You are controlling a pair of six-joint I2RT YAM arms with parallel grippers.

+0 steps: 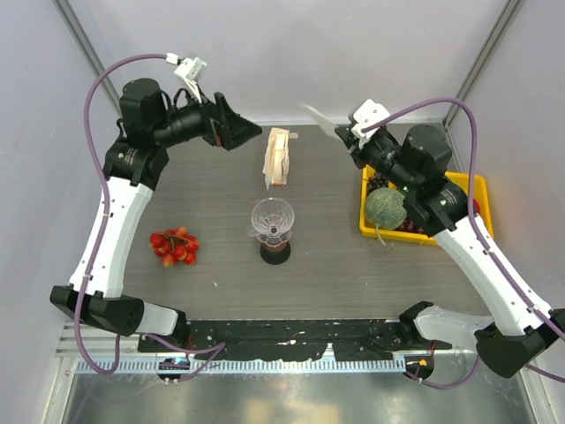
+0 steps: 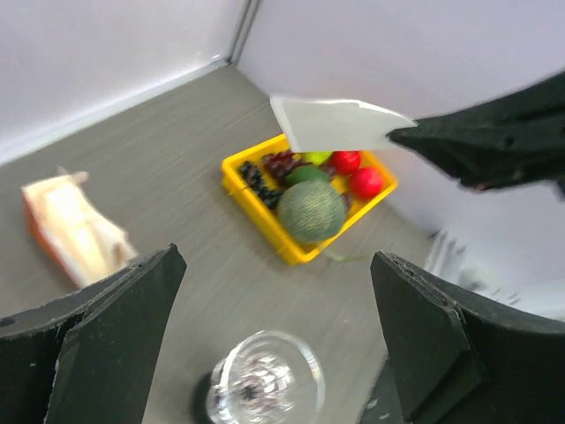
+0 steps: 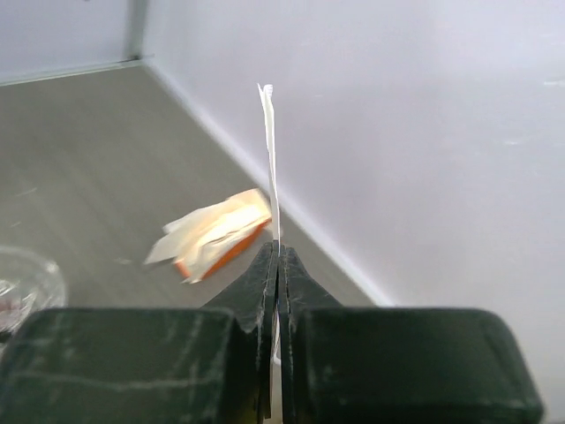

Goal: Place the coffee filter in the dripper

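My right gripper (image 1: 342, 140) is shut on the coffee filter (image 1: 318, 119), a thin white paper sheet held in the air at the back right. The filter shows edge-on in the right wrist view (image 3: 269, 168) between the closed fingers (image 3: 279, 265), and as a flat white sheet in the left wrist view (image 2: 335, 124). The dripper (image 1: 272, 217), a clear ribbed funnel, stands on a dark base at the table's middle; it also shows in the left wrist view (image 2: 265, 380). My left gripper (image 1: 243, 132) is open and empty, raised at the back left, well above and behind the dripper.
A beige-white packet with orange marks (image 1: 279, 157) stands upright behind the dripper. A yellow tray (image 1: 481, 190) with a green melon (image 1: 385, 208) and other fruit sits at the right. A cluster of red fruit (image 1: 175, 246) lies at the left.
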